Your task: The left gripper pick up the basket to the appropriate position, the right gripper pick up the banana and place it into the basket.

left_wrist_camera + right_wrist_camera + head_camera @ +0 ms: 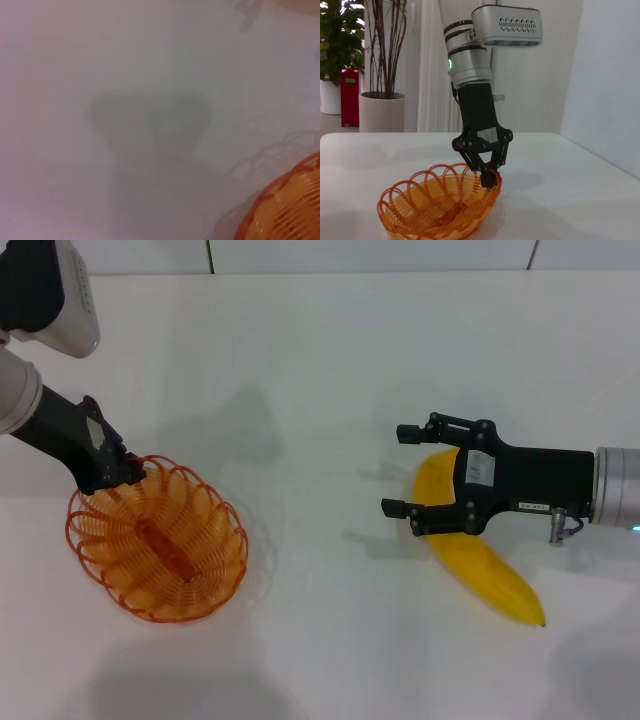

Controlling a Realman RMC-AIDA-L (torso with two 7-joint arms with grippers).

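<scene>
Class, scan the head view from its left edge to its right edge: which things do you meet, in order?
Left pincer at the rim → basket → right pincer, open, over the banana.

Left hand [128,472] pinched closed, arm angled down; right hand [397,468] spread, level.

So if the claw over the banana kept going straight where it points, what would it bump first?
Probably nothing soon: the open right gripper points toward the basket, with bare table between them.
</scene>
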